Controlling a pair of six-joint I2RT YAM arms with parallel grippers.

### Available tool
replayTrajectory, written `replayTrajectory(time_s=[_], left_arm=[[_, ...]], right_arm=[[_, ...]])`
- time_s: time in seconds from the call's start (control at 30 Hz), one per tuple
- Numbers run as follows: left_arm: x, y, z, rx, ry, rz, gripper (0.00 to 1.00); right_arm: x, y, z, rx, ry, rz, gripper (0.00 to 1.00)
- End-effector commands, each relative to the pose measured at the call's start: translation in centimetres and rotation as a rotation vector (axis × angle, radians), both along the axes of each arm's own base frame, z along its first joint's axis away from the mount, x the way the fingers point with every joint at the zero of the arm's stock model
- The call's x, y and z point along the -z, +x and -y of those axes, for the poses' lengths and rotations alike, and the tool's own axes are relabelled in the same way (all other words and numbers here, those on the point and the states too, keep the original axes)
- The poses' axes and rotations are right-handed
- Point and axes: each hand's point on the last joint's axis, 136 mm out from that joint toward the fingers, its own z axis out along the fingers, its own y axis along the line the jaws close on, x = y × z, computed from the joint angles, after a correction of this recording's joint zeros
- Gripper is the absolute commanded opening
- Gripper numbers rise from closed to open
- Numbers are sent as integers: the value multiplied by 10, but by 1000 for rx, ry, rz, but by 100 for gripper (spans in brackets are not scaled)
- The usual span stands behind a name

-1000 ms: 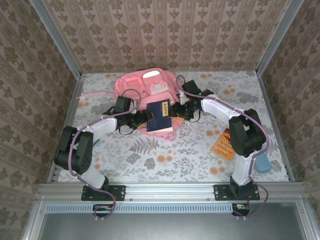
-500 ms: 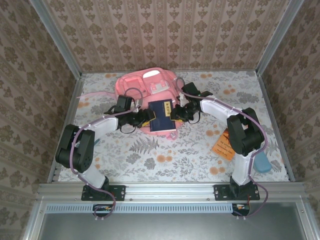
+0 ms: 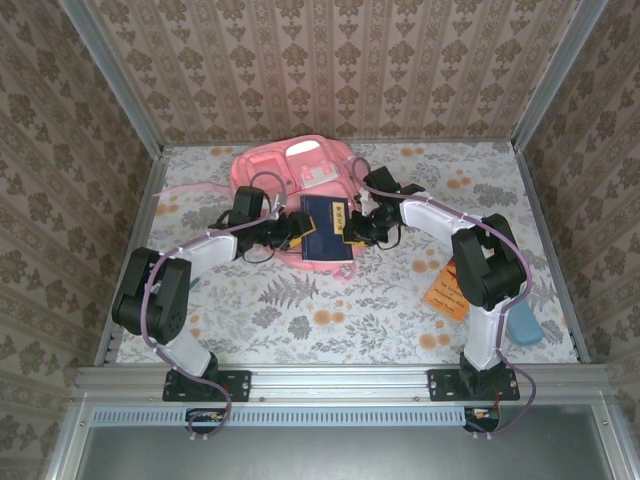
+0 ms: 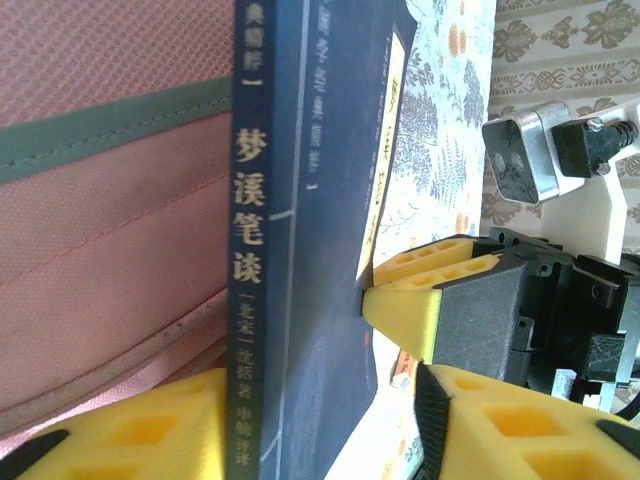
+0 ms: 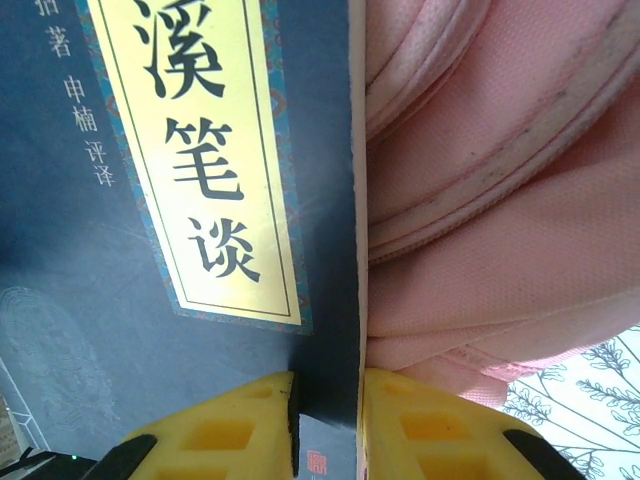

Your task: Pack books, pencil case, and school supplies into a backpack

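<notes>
Over the far middle of the flowered table (image 3: 350, 310) lies the pink backpack (image 3: 285, 170), and both arms meet at its near edge. Between them is the navy book (image 3: 322, 225), its gold label facing up, lying over the backpack's near end. The right gripper (image 3: 350, 228) comes in from the right. Its wrist view shows it plainly: the two yellow fingers (image 5: 220, 435) are part open at the book's edge, with the dark cover showing in the narrow gap between them and pink fabric bulging just beside it. That is not yet a firm clamp on the navy book.

Across from it, the left gripper (image 4: 320, 430) straddles the spine end. One yellow finger sits against the spine side and the other stands just off the cover, and whether they are actually pressing cannot be told from here. The backpack's pink panel and its greenish stripe fill the space just behind the spine.

Well apart on the right of the table, the orange book (image 3: 447, 290) lies flat near the right arm's base, with a pale blue item (image 3: 524, 326) just beyond it.
</notes>
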Motion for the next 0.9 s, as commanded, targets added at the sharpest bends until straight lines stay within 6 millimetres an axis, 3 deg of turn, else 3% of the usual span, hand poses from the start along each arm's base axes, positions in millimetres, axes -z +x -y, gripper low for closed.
replayTrajectory(time_s=[0.0,0.23,0.37,0.6,0.8,0.87], left_arm=[[2,-2,7,29,-35,-12,44],[2,2,5,17,-15,13,12],[-15,8,-1,-28,-3,82,9],[-76,22,-13,-161,-66,240,9],[-139,32,-14,-279,-193,384,9],[-156,31,-9,-300,-236,416,9]], right_arm=[[12,-9,4,-10,-25,-41,23],[-18,-2,7,17,33,53,27],[-46,5,23,130,107,132,44],[-114,-1,37,290,360,272,77],[-164,-14,22,338,629,303,89],[-171,-16,15,349,685,290,91]])
